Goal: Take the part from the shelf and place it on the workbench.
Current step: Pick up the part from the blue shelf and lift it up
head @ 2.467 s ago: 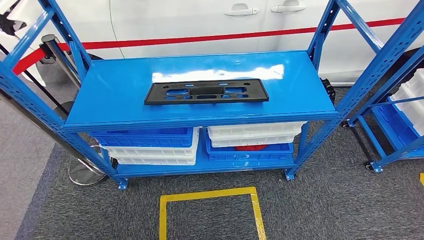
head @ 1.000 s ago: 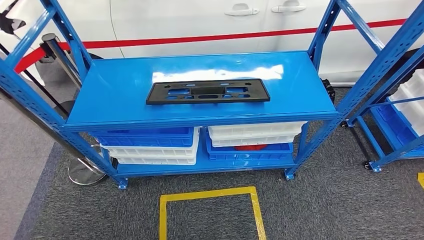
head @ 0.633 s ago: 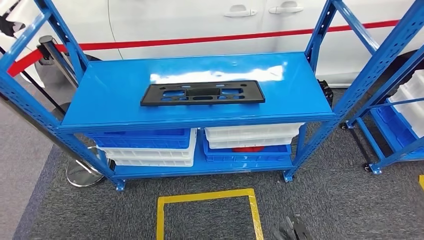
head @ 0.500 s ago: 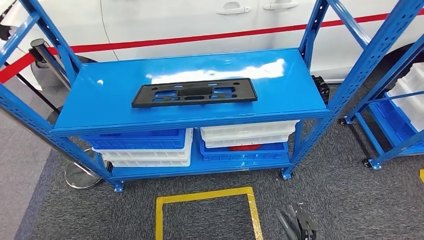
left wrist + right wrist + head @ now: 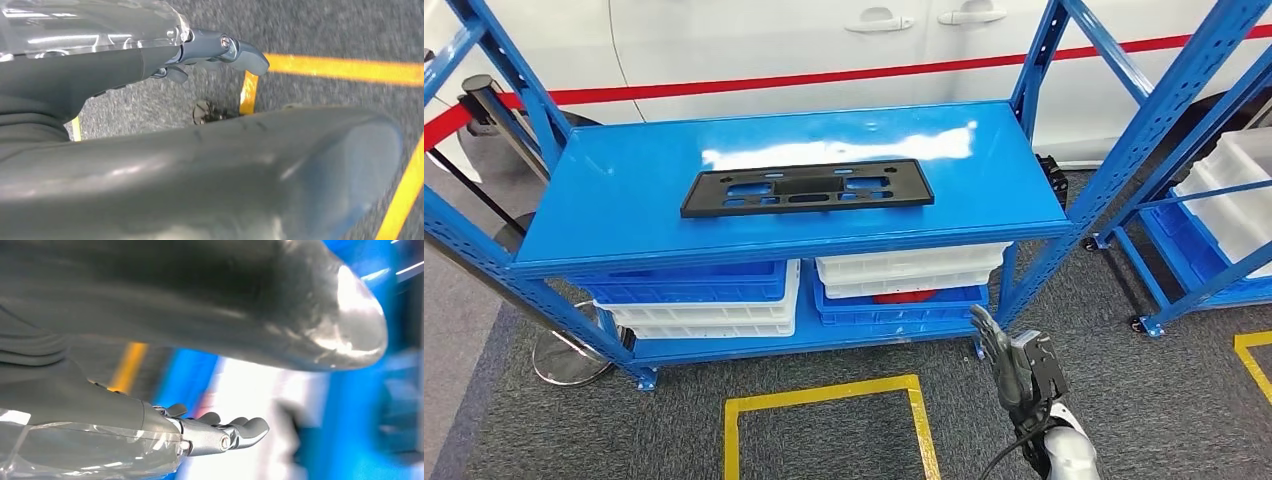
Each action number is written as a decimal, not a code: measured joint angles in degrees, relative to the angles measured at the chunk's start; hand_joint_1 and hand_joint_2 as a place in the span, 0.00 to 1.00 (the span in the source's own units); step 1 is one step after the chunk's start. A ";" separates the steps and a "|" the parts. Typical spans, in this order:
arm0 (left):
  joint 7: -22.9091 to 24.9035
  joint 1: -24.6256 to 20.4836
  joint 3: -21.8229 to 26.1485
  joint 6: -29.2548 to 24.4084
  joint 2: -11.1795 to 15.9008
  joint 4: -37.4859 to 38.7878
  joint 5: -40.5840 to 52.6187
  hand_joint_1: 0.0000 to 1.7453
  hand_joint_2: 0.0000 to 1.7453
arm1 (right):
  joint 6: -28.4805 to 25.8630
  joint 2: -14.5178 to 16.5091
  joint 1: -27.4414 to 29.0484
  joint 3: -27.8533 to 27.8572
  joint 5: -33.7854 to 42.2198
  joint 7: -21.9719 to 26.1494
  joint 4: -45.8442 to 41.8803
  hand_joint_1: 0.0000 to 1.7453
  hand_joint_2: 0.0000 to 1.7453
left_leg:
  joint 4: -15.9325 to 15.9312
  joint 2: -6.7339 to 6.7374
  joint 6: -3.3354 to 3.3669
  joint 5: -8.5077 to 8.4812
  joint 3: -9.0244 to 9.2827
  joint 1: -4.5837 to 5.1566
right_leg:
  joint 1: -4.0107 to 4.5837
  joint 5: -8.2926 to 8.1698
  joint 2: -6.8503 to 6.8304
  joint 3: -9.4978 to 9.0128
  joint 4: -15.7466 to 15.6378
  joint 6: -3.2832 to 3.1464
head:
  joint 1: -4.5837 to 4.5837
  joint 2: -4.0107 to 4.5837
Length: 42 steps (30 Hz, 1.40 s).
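Observation:
A flat black plastic part (image 5: pixel 807 188) with several cut-outs lies lengthwise on the top board of the blue shelf (image 5: pixel 624 215), near its middle. My right hand (image 5: pixel 1016 367) rises at the lower right, in front of the shelf and well below the part, fingers spread and holding nothing. The right wrist view shows the same hand (image 5: pixel 220 432) with its fingers apart against blurred blue shelving. In the left wrist view my left hand (image 5: pixel 210 47) hangs over grey carpet with its fingers apart, holding nothing.
Blue and white trays (image 5: pixel 714 300) are stacked on the lower shelf level. A second blue rack (image 5: pixel 1214 215) with white trays stands at the right. A yellow taped square (image 5: pixel 824 395) marks the carpet. A white car (image 5: pixel 824 40) and a barrier post (image 5: pixel 574 345) stand behind and left.
My right hand has come up into the head view at the lower right. The whole picture has shifted a little as the camera moved; the part lies as before.

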<state>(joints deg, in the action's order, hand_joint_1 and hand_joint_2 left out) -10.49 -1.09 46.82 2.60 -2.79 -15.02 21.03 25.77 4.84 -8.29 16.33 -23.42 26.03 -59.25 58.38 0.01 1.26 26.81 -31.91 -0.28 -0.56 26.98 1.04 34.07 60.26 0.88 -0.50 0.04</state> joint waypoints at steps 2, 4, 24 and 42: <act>-0.04 -0.18 0.78 -0.04 -0.26 0.09 0.15 0.00 0.00 | 0.95 0.04 -0.35 -2.03 2.00 0.99 -3.90 0.00 0.00 | -0.65 0.21 0.50 -0.49 0.24 -0.17 | -0.07 2.72 -0.32 2.04 4.44 0.43 | 0.07 0.00; -0.07 -0.29 1.59 -0.05 -0.41 0.21 0.36 0.00 0.00 | 1.89 0.05 -0.54 -4.04 3.91 1.93 -7.62 0.00 0.00 | -0.70 0.25 0.75 -0.56 0.18 -0.09 | -0.14 6.01 -0.43 5.62 11.78 0.73 | 0.10 0.00; -0.58 -0.85 10.08 -0.52 -2.28 1.36 0.81 0.00 0.00 | 10.99 0.12 -4.13 -24.14 21.97 11.02 -41.47 0.00 0.00 | 8.47 0.29 -2.41 -3.68 -9.18 -0.70 | 0.29 5.63 -0.48 -8.91 -2.86 -2.02 | -0.38 0.00; -1.48 -1.40 12.55 -2.26 -2.69 1.82 3.56 0.00 0.00 | 12.24 -1.09 -2.51 -30.29 27.12 14.25 -52.62 0.00 0.00 | -1.70 -0.45 -0.36 5.99 8.36 0.42 | 0.59 -5.71 -0.97 7.20 0.10 -0.72 | -0.03 0.00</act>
<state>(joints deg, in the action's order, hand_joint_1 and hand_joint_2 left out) -11.97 -2.50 59.37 0.34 -5.48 -13.19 24.59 38.01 3.75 -10.80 -13.97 3.70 40.28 -111.88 56.68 -0.44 0.91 32.80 -23.54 0.13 0.03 21.27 0.06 41.27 60.36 0.16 -0.54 0.04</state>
